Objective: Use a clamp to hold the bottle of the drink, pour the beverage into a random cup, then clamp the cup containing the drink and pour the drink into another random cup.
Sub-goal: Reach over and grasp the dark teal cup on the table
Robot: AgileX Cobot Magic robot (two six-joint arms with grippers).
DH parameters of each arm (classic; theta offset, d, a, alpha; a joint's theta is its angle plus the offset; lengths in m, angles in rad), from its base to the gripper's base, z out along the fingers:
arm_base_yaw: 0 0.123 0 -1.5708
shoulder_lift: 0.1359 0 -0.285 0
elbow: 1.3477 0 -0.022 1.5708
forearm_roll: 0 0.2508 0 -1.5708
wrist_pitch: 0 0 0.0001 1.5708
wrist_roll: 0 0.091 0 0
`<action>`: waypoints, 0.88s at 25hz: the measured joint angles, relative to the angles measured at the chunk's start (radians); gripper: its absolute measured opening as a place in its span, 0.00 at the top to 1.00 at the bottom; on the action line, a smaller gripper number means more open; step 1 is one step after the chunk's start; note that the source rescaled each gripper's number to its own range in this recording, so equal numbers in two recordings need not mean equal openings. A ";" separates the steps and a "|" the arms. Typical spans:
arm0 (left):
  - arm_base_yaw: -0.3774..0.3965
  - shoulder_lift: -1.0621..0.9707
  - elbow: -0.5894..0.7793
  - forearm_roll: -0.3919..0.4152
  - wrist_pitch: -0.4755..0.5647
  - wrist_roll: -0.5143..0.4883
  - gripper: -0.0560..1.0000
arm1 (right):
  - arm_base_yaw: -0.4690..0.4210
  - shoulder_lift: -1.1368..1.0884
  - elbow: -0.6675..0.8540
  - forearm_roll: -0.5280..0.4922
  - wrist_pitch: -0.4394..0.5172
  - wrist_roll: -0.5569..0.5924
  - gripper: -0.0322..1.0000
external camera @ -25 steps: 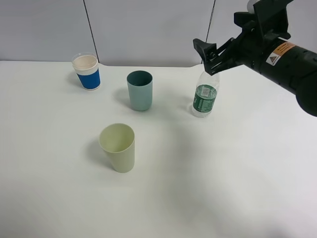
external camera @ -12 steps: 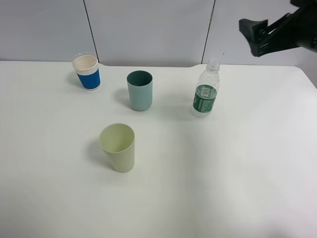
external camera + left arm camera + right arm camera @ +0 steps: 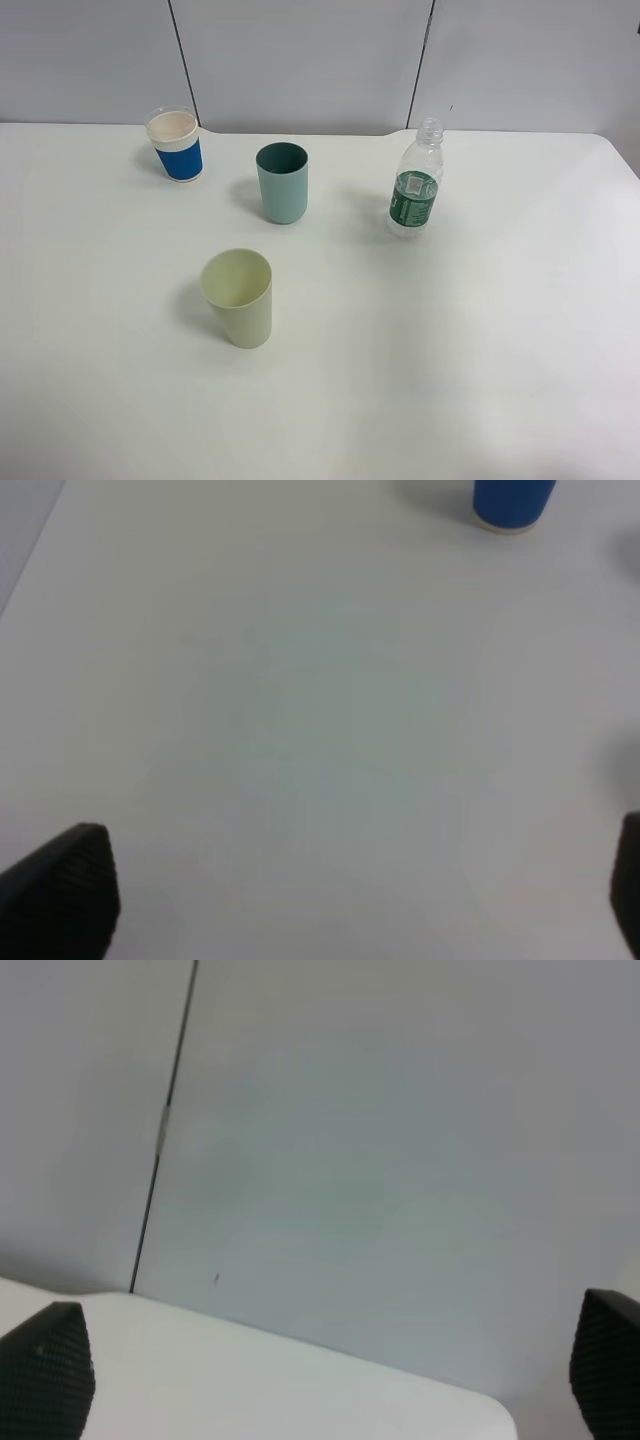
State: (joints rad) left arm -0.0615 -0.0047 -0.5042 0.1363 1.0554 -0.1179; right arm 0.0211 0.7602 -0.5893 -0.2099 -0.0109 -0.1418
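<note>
Nearest you, both end effectors are spread wide and hold nothing. The left end effector looks down on bare desk. The right end effector faces the back wall. Next stands the pale yellow-green tumbler. Beyond it are the teal tumbler and, well to its right, the uncapped bottle, all upright. Farthest is the blue-sleeved paper cup. The wide spacing likely leaves room for jaws around each one.
</note>
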 joint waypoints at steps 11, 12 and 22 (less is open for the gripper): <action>0.000 0.000 0.000 0.000 0.000 0.000 0.00 | 0.000 -0.369 0.000 0.060 0.449 0.005 0.00; 0.000 0.000 0.000 0.000 0.000 0.000 0.00 | 0.000 -0.408 0.000 0.060 0.493 0.004 0.00; 0.000 0.000 0.000 0.000 0.000 0.000 0.00 | 0.000 -0.697 0.000 0.092 0.833 0.004 0.00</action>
State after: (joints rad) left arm -0.0615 -0.0047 -0.5042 0.1363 1.0554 -0.1179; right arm 0.0211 0.0636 -0.5893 -0.1180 0.8218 -0.1373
